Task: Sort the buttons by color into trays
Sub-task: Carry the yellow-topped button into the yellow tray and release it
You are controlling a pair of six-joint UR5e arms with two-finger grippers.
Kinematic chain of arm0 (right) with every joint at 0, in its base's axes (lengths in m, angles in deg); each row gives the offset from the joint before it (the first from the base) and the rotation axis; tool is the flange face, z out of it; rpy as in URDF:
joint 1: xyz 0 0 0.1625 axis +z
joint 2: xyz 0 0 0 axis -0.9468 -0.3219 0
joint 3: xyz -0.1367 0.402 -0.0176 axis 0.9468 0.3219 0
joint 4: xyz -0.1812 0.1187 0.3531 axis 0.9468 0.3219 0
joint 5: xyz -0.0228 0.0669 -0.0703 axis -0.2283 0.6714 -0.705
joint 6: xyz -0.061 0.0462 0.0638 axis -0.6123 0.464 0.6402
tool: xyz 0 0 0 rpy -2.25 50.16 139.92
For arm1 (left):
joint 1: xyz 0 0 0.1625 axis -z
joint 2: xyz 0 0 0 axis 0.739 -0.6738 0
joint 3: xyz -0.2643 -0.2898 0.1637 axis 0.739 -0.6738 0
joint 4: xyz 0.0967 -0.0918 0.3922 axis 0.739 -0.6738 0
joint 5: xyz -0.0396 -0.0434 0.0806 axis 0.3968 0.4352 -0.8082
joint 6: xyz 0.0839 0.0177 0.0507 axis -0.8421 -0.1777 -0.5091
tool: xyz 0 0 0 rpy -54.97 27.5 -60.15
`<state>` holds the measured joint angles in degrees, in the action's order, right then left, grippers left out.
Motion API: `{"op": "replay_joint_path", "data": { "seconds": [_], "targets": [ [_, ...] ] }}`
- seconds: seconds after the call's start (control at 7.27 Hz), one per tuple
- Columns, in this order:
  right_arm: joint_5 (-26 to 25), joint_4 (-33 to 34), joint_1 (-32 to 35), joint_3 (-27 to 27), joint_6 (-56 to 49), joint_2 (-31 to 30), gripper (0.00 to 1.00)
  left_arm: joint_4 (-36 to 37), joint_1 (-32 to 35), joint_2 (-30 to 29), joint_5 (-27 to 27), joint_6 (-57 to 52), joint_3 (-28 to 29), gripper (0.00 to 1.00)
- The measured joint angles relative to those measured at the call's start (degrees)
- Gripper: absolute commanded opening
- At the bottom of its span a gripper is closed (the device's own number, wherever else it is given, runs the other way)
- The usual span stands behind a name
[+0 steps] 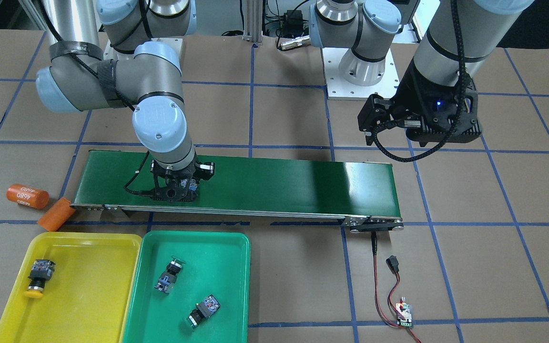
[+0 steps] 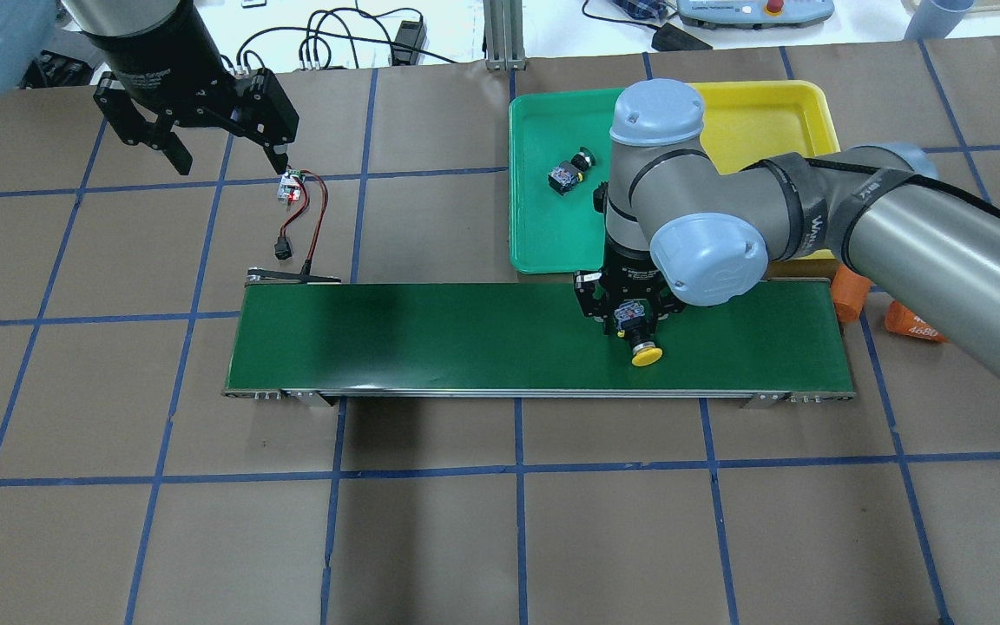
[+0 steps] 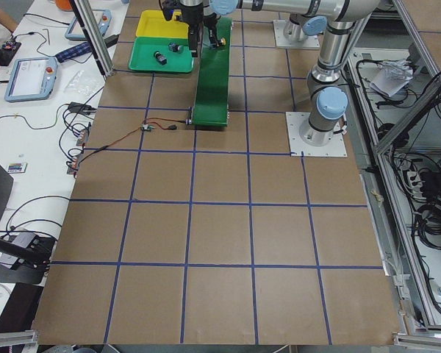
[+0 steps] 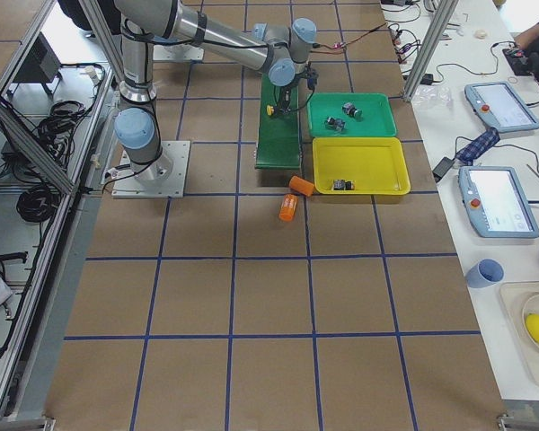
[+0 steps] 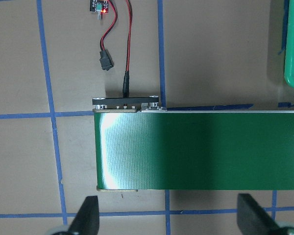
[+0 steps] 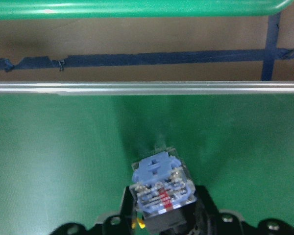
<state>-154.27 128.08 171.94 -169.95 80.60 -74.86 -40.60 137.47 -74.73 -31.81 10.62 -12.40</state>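
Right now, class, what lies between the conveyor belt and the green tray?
Nothing stands there. The right wrist view shows only a strip of brown table paper with a blue tape line between the conveyor belt and the green tray.

Two orange cylinders lie beside the green conveyor belt.

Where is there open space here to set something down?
The yellow tray is bare from its lone button to the green tray's side. The belt is bare from the right gripper, jaws shut on a yellow button, to its wired end. The green tray, holding two buttons, is tighter.
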Motion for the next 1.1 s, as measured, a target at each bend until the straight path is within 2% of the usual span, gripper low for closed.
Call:
{"op": "replay_joint_path", "data": {
  "seconds": [0.41,0.69,1.1],
  "targets": [
    [-1.48,-0.04,-1.39,2.24,0.02,-1.34,0.00,0.00,0.00,-0.05,0.06,0.05,-0.02,1.00],
    [-6.20,-0.09,-5.39,9.10,-0.78,-1.12,0.00,0.00,0.00,-0.07,0.06,0.05,-0.08,1.00],
    [-8.39,4.63,-13.22,15.38,-9.08,5.46,0.00,0.00,0.00,-0.09,0.06,0.05,-0.10,1.00]
  ]
}}
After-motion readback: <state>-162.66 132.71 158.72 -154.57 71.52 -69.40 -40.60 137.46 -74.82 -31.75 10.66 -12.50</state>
